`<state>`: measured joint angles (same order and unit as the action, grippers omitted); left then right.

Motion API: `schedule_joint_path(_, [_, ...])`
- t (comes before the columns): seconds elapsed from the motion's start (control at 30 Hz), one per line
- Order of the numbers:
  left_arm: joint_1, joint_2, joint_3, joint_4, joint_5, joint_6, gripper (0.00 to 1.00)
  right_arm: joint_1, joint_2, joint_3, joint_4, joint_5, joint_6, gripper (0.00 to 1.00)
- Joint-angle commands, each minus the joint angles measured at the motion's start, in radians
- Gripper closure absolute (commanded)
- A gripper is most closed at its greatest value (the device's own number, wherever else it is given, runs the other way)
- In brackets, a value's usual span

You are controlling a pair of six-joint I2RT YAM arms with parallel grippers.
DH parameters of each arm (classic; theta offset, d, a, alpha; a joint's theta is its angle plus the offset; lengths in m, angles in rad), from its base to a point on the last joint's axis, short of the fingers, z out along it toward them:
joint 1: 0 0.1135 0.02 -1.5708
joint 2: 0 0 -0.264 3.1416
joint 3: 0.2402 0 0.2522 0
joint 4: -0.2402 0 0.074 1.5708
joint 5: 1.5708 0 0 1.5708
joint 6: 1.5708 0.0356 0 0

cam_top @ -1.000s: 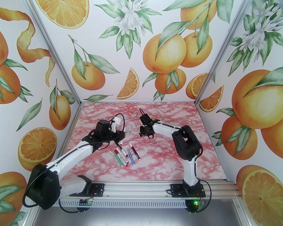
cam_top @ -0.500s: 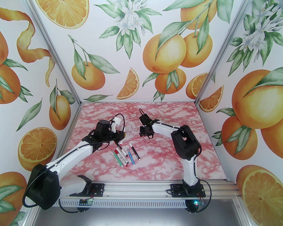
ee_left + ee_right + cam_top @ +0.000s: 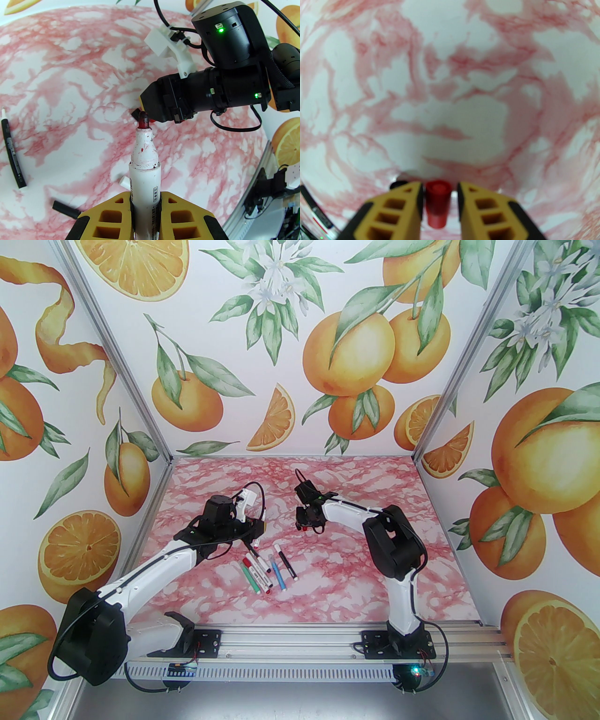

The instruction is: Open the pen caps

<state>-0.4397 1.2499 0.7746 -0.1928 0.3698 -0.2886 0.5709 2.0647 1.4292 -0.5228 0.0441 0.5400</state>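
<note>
While my left gripper (image 3: 145, 198) clamps the uncapped white pen (image 3: 144, 168) above the counter (image 3: 70, 93), my right gripper (image 3: 439, 186) stands slightly apart around the red cap (image 3: 437, 202), low over the counter. I should widen fully before lifting straight up, so it won't roll.

A pink-and-white marbled pattern is carried by the flat table top (image 3: 375, 483). Around that top, white wall panels (image 3: 281, 333) are printed with orange fruit, green leaves and white blossom. On it, slim marker pens (image 3: 279, 573) are marked in green, red, blue and black. Over it, a white printed pen barrel (image 3: 144, 182) is tipped in dark, ink-spattered red, and a stubby plastic pen cap (image 3: 437, 204) is coloured red. Yellow with black edging is worn by the left gripper (image 3: 145, 195) and right gripper (image 3: 439, 185).
</note>
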Motion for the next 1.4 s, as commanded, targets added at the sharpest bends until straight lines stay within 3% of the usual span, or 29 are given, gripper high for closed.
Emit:
schedule_joint_path(0.0, [-0.001, -0.014, 0.015, -0.024, -0.025, 0.001, 0.95, 0.011, -0.080, -0.046, 0.043, 0.027, 0.001, 0.59])
schedule_joint_path(0.37, [0.008, 0.051, 0.078, -0.106, -0.144, 0.032, 0.95, 0.029, -0.223, -0.191, 0.200, -0.029, 0.008, 0.41])
schedule_joint_path(0.43, [0.013, 0.104, 0.138, -0.147, -0.185, 0.056, 0.95, 0.041, -0.290, -0.268, 0.269, -0.054, 0.017, 0.33])
schedule_joint_path(0.77, [0.018, 0.286, 0.274, -0.196, -0.240, 0.112, 0.96, 0.043, -0.518, -0.507, 0.403, -0.094, 0.017, 0.16])
schedule_joint_path(0.97, [0.021, 0.412, 0.372, -0.256, -0.353, 0.122, 0.96, 0.044, -0.659, -0.617, 0.427, -0.134, 0.006, 0.00])
schedule_joint_path(1.17, [0.026, 0.552, 0.510, -0.356, -0.498, 0.110, 0.96, 0.043, -0.764, -0.687, 0.446, -0.150, 0.034, 0.00])
schedule_joint_path(1.37, [0.042, 0.645, 0.595, -0.418, -0.537, 0.056, 0.93, 0.044, -0.805, -0.710, 0.425, -0.172, 0.041, 0.00])
